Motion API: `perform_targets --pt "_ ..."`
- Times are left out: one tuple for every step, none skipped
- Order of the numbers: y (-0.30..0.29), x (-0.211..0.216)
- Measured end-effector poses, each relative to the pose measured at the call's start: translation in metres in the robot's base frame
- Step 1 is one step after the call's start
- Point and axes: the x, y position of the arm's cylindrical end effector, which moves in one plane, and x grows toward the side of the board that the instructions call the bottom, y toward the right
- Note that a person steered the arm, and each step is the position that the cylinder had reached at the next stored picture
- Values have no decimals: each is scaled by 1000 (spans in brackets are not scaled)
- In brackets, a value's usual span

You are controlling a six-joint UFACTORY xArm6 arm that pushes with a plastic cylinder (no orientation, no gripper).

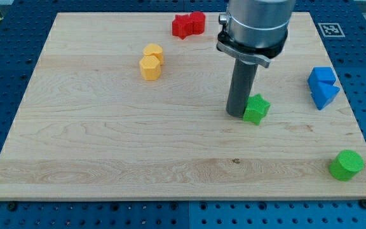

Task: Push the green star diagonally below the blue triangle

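The green star [257,109] lies on the wooden board [107,146], right of centre. My tip [236,114] is at the star's left side, touching or almost touching it. The blue triangle [325,95] lies near the board's right edge, to the right of the star and slightly higher. A blue cube [321,77] sits just above the triangle, touching it.
A green cylinder [346,165] stands at the board's lower right corner. Two yellow blocks [151,62] sit together at the upper left of centre. Two red blocks [189,25] lie at the top edge. The arm's grey body [256,28] hangs over the upper middle.
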Motion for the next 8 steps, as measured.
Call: perform_targets --pt "20 5" --pt "25 -28" --pt "25 -38" --pt "28 -25" --pt "36 2" --pt "40 -7" --pt "40 -41" --pt "76 -35"
